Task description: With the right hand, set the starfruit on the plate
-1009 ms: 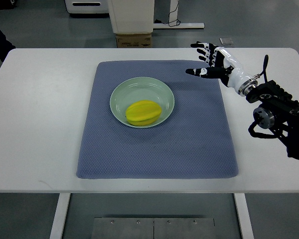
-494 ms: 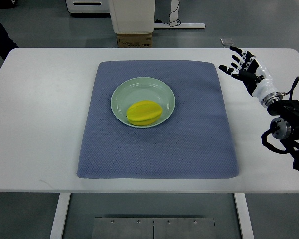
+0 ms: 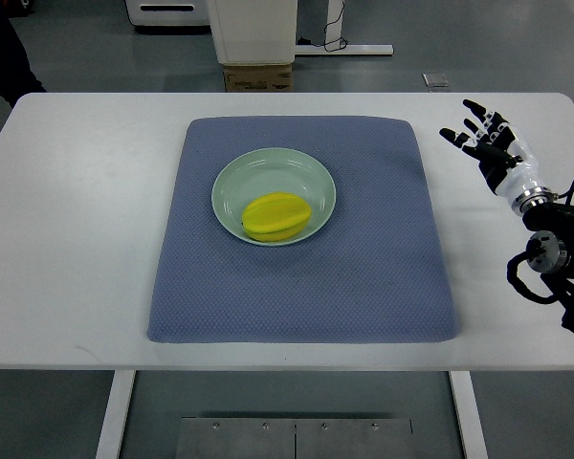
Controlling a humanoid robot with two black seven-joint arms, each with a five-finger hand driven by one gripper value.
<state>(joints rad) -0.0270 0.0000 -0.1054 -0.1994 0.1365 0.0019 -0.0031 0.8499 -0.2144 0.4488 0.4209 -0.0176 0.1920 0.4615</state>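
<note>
White table, grey floor behind: the fruit is on the plate and the placing looks done.

The white table (image 3: 77,220) carries a blue-grey mat (image 3: 364,277) that covers most of its middle. On the mat, a little left of its centre, stands the pale green plate (image 3: 268,177). The yellow starfruit (image 3: 276,217) lies inside it, on the near part of the bowl. The right hand (image 3: 486,145) is above the bare table beside the mat's right edge, well apart from the plate, with fingers spread wide and nothing in them. I judge that only the retreat remains: the arm needs to go to rest without touching the mat.
</note>
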